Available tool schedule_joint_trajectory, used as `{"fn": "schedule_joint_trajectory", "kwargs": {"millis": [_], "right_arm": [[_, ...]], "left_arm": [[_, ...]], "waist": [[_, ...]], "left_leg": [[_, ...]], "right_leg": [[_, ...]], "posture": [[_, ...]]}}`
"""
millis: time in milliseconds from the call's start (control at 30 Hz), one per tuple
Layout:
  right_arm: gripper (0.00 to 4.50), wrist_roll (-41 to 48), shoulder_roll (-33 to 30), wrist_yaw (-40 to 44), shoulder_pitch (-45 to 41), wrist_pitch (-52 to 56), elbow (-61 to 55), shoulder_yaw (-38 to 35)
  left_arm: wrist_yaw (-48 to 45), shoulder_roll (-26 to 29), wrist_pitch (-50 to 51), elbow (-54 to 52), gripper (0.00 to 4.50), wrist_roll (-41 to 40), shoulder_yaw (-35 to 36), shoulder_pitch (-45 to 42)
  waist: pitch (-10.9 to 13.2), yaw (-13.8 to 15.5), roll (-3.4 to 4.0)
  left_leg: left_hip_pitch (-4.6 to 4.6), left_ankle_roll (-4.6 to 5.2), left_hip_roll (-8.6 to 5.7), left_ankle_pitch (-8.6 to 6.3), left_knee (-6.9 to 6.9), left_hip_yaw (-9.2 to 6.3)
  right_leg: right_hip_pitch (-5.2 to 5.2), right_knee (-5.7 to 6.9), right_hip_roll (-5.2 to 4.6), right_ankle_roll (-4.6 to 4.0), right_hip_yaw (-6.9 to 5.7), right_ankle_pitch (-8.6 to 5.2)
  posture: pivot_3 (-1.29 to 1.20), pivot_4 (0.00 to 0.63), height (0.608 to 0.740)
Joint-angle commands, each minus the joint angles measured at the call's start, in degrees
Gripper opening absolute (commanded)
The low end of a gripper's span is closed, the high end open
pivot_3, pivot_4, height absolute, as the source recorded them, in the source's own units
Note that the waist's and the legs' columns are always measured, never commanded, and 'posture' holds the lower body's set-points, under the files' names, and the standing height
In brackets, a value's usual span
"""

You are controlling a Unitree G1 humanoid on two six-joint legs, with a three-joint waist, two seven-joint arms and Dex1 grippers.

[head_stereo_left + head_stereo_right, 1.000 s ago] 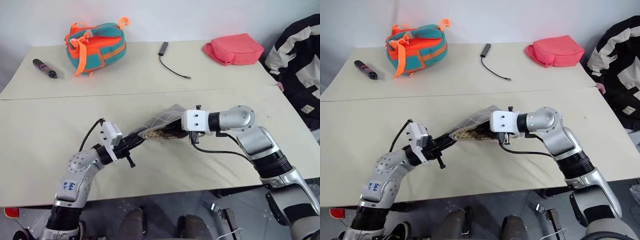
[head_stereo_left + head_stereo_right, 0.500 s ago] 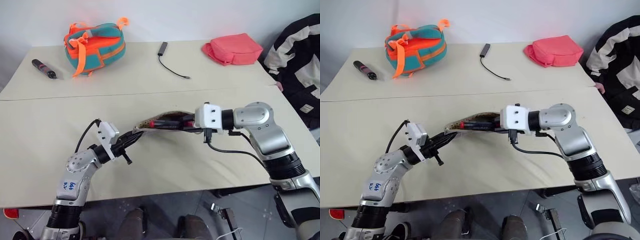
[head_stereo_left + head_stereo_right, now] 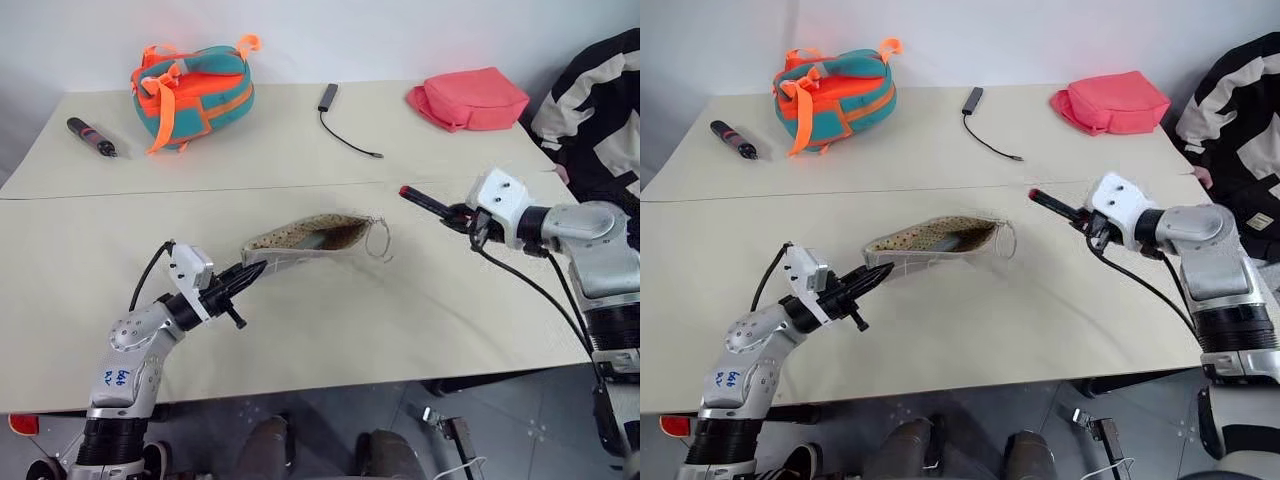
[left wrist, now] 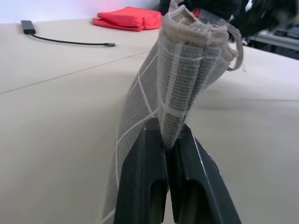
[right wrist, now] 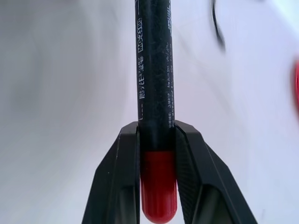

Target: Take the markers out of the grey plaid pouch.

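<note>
The right gripper (image 3: 452, 213) clamps a black marker (image 3: 424, 202) with red ends above the table (image 3: 300, 310), well right of the grey pouch (image 3: 305, 238), whose corner the left gripper (image 3: 252, 271) pinches, speckled mouth gaping.

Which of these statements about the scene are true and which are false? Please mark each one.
1. The right gripper holds a marker. True.
2. The left gripper is open and holds nothing. False: it is shut on the grey plaid pouch.
3. The held marker is green. False: it is black with red ends.
4. The coral-pink pouch lies at the far right of the table. True.
5. The teal-orange bag lies beside the grey plaid pouch. False: it lies apart, at the far left.
</note>
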Motion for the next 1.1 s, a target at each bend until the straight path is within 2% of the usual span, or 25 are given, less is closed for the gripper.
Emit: {"fn": "schedule_joint_trajectory", "kwargs": {"millis": [33,133,367,533,733,833,1033,1100], "right_arm": [[0.63,1.3,1.8,-0.1,1.7,2.4,-1.8,-0.1],[0.63,3.5,3.5,-0.2,1.4,5.8,-2.8,-1.8],[2.86,3.9,2.8,1.7,2.5,9.5,-6.0,-0.9],[2.86,6.2,2.4,1.8,-0.7,10.3,-8.7,-3.8],[2.86,14.8,4.1,4.7,-8.7,11.8,-15.1,-7.6],[2.27,17.8,6.9,4.0,-11.0,12.8,-18.9,-7.1],[0.16,20.1,12.6,3.4,-8.7,15.4,-29.5,-0.6],[0.01,15.9,13.1,3.2,-6.8,11.9,-29.9,4.1]], "left_arm": [[-0.3,0.2,0.1,-2.0,0.0,-0.9,0.3,-0.1],[-0.3,0.2,0.5,-2.4,0.0,-1.3,0.4,-0.3],[-0.2,-0.1,0.9,-3.3,0.0,-1.3,0.1,0.2],[-0.1,-0.3,1.4,-3.6,0.0,-1.6,0.1,0.2],[-0.3,-0.2,2.0,-3.7,0.0,-1.6,-0.1,-0.1],[-0.4,-0.3,2.4,-3.6,0.0,-1.4,-0.5,-0.6],[-0.2,-0.8,3.5,-4.4,0.0,-1.6,-1.4,-1.5],[-0.1,-0.8,4.1,-5.2,0.0,-1.8,-1.8,-1.7]], "waist": [[0.0,0.0,0.03],[0.1,-0.2,0.09],[0.1,-0.3,0.09],[0.1,-0.3,0.09],[0.1,-0.4,0.1],[0.1,-0.4,0.1],[0.1,-0.4,0.1],[0.1,-0.2,0.1]], "left_leg": [[-0.01,0.0,0.0,0.0,0.0,0.0],[-0.01,0.01,-0.01,0.01,0.0,0.0],[-0.01,0.02,-0.01,0.01,0.01,-0.02],[0.0,0.02,-0.01,0.0,0.0,-0.02],[-0.01,0.01,0.0,0.0,-0.01,-0.04],[0.0,0.0,0.01,-0.01,-0.02,-0.05],[-0.01,-0.01,-0.01,-0.03,-0.06,-0.07],[-0.01,0.01,-0.03,-0.04,-0.05,-0.07]], "right_leg": [[0.0,0.0,0.0,0.0,0.0,0.0],[0.0,0.01,0.0,0.02,0.02,0.01],[0.0,0.0,0.0,0.03,0.02,0.02],[0.0,0.0,0.0,0.03,0.02,0.02],[-0.02,-0.01,0.0,0.03,0.02,0.02],[-0.01,0.0,0.01,0.03,0.01,0.02],[-0.02,0.01,0.0,0.03,0.01,0.02],[-0.03,0.02,-0.02,0.05,0.02,0.02]], "posture": [[0.0,0.15,0.74],[0.0,0.15,0.74],[0.0,0.15,0.74],[0.0,0.15,0.74],[0.0,0.15,0.74],[0.0,0.15,0.74],[0.0,0.15,0.74],[0.0,0.15,0.74]]}}
